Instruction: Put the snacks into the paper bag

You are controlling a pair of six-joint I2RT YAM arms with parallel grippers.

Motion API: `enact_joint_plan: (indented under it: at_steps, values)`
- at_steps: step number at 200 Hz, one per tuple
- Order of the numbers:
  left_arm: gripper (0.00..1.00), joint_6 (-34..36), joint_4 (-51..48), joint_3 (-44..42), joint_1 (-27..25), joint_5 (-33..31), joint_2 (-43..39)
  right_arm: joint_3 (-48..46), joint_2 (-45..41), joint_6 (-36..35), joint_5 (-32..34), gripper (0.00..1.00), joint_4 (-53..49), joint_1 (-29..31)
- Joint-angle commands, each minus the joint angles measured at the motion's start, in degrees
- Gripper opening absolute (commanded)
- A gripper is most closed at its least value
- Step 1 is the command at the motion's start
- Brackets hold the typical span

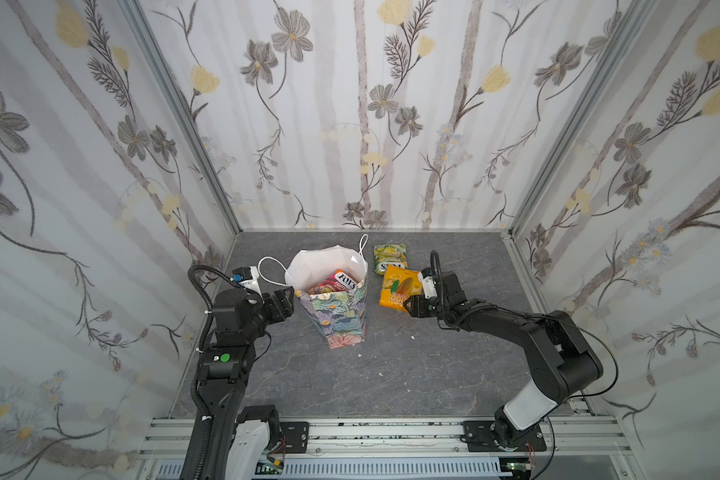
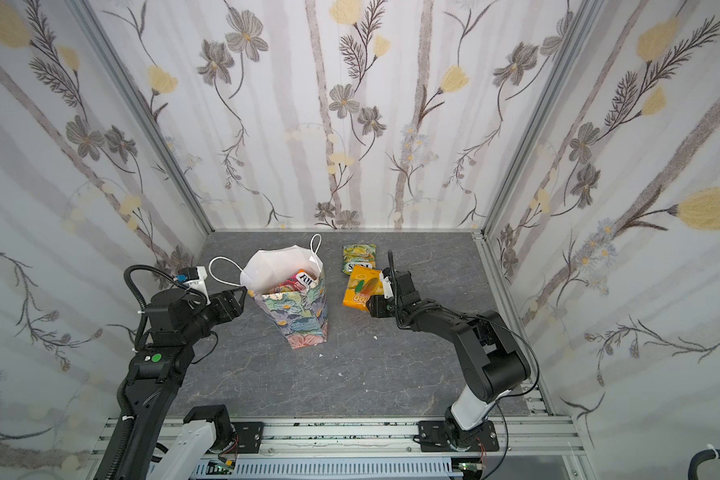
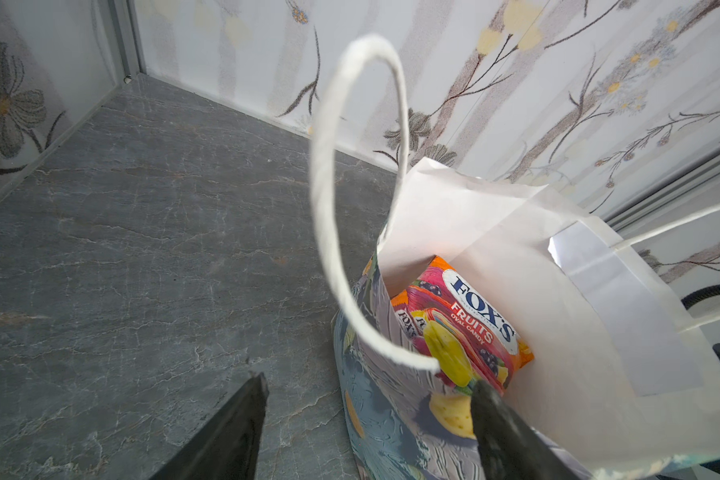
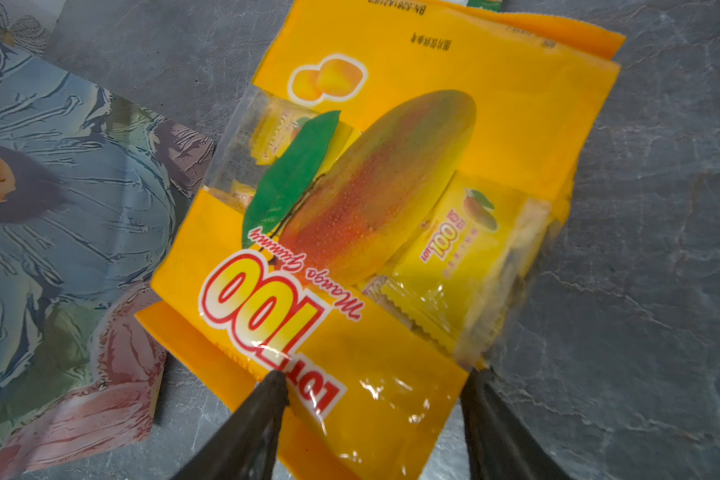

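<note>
The paper bag [image 1: 337, 320] [image 2: 304, 320] stands upright mid-table with its mouth open, and a red FOX'S packet [image 1: 341, 282] [image 3: 466, 324] lies on top of other snacks inside. My left gripper [image 1: 288, 300] [image 3: 373, 390] is open at the bag's left rim, both fingers outside the bag. To the right of the bag, an orange-yellow mango pack [image 1: 398, 289] [image 4: 391, 187] lies on the table, partly over a green-yellow packet [image 1: 389, 258] [image 2: 359, 257]. My right gripper [image 1: 408, 307] [image 4: 375, 378] is open, with its fingers on either side of the mango pack's near corner.
A white cord handle [image 1: 267, 270] [image 3: 325, 208] loops out from the bag towards my left arm. Flowered walls close in the grey stone-look table [image 1: 391, 374] on three sides. A metal rail [image 1: 391, 432] runs along the front. Small white crumbs [image 1: 413, 337] lie on the table.
</note>
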Motion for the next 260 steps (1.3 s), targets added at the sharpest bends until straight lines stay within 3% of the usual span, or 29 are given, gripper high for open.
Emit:
enact_joint_plan:
  at_steps: [1, 66, 95, 136, 189, 234, 260]
  values:
    - [0.8, -0.8, 2.0, -0.2, 0.1, 0.5, -0.5, 0.9, 0.7, 1.2, 1.0, 0.64, 0.4, 0.0]
    - [0.81, -1.2, 1.8, -0.6, 0.4, -0.2, -0.4, 3.9, -6.7, -0.5, 13.5, 0.66, -9.7, 0.0]
    - [0.81, -1.1, 2.1, -0.7, 0.5, -0.2, -1.1, 9.3, -4.7, -2.4, 12.4, 0.68, -10.3, -0.1]
    - [0.82, -1.2, 2.4, -1.0, 0.8, -0.2, -2.2, 26.5, 6.1, -6.8, 13.3, 0.71, -15.7, -0.5]
    - [0.83, -1.3, 2.8, -1.1, 1.1, 0.1, -3.5, 42.8, 20.5, -6.3, 9.3, 0.73, -17.2, -2.7]
    - [0.84, -1.3, 2.8, -1.3, 1.3, 0.5, -3.3, 49.1, 29.0, -3.1, 4.4, 0.73, -17.0, -4.7]
    - [0.84, -1.1, 2.6, -1.3, 1.3, 0.3, -3.4, 46.4, 26.9, -3.3, 3.0, 0.71, -16.4, -4.6]
